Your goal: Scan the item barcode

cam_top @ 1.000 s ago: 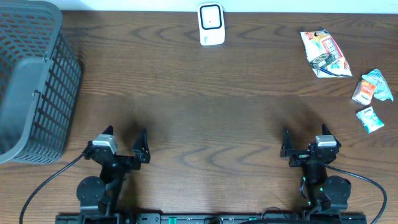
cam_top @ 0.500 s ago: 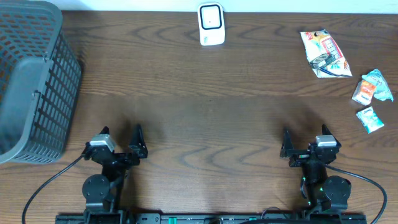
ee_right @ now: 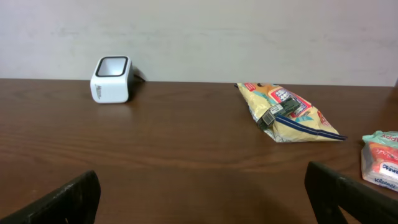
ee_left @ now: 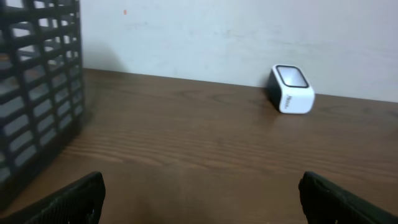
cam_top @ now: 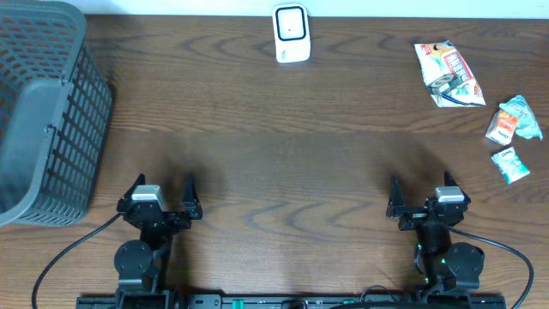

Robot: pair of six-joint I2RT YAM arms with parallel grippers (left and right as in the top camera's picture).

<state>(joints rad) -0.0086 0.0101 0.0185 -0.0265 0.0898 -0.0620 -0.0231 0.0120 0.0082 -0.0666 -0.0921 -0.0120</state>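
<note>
The items lie at the table's right: a yellow snack packet [cam_top: 448,74] [ee_right: 287,112] and two small teal-and-white packets [cam_top: 513,118] [cam_top: 510,164], one showing at the right wrist view's edge [ee_right: 382,157]. A white scanner [cam_top: 292,33] [ee_left: 291,97] [ee_right: 112,79] stands at the far middle edge. My left gripper [cam_top: 163,184] [ee_left: 202,199] is open and empty near the front left. My right gripper [cam_top: 420,187] [ee_right: 202,196] is open and empty near the front right, well short of the packets.
A dark grey mesh basket [cam_top: 43,112] [ee_left: 37,106] fills the far left corner, beyond and left of my left gripper. A pale wall runs behind the table's far edge. Bare brown wood lies between the grippers and the scanner.
My left gripper has swung slightly to the left and now points straight toward the far edge. The right arm and all objects have stayed put.
</note>
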